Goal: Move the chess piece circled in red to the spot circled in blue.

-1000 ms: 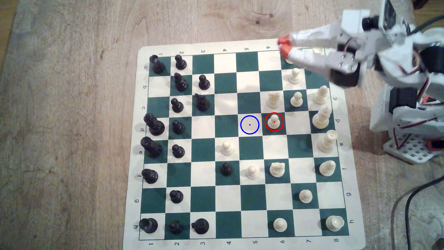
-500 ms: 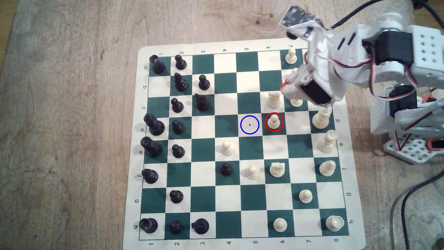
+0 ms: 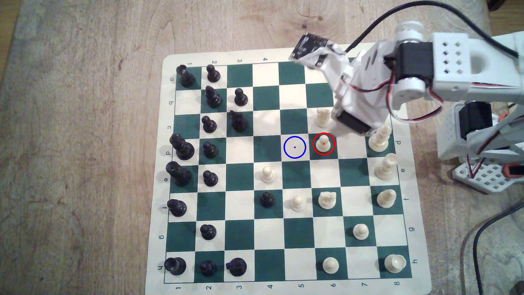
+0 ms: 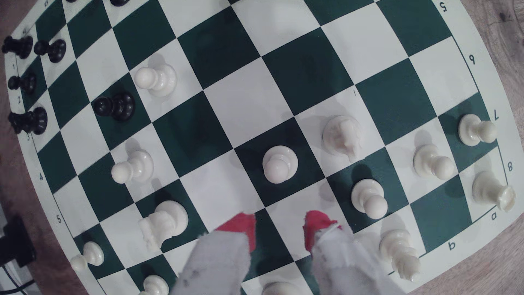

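Note:
The chess piece, a cream pawn [image 3: 323, 142], stands upright inside a red ring on a dark green square. Just to its left in the exterior view is the spot [image 3: 295, 147], a cream square with a blue ring and dot, bare. My arm's wrist [image 3: 354, 113] hangs over the board just behind and to the right of the pawn and covers the fingertips there. In the wrist view my gripper [image 4: 279, 227] is open, its red-tipped fingers [image 4: 241, 227] apart with nothing between them, a short way off the pawn [image 4: 279, 164].
A cream knight [image 3: 323, 117] stands one square behind the pawn, close beside my wrist. Taller cream pieces [image 3: 378, 139] line the exterior view's right edge of the board. More cream pawns [image 3: 267, 173] and black pieces [image 3: 210, 149] stand further left. A black cable [image 3: 482, 241] lies off the board's right.
My arm has swung from the board's back right corner in over the board. The wrist now points down near the ringed pawn. No chess piece has moved.

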Controlling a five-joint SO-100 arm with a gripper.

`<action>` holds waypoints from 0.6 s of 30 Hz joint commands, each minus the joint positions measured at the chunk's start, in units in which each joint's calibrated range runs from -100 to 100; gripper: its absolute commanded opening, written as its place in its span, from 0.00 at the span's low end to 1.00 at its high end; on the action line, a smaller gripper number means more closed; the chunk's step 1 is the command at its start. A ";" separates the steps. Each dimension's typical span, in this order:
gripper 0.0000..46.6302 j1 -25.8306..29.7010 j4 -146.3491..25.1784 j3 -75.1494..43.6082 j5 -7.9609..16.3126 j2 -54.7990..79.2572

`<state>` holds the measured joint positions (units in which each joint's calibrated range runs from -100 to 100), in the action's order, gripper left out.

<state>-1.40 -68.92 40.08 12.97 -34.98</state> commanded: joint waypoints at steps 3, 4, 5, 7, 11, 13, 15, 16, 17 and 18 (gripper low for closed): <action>0.23 -0.59 3.16 -3.91 -4.69 2.81; 0.22 -0.36 3.32 -3.91 -5.08 3.32; 0.21 0.03 3.90 -3.91 -5.47 4.59; 0.20 0.27 4.31 -3.82 -5.86 6.12; 0.21 0.27 7.74 -2.00 -6.40 9.26; 0.21 0.66 8.40 -1.73 -6.45 10.28; 0.21 0.66 9.63 -1.73 -6.69 11.81; 0.21 0.66 9.79 -1.73 -6.84 12.23; 0.21 0.74 9.87 -1.73 -6.89 12.66; 0.21 0.81 9.87 -1.55 -7.18 13.50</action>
<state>-1.03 -59.76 40.17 6.37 -21.91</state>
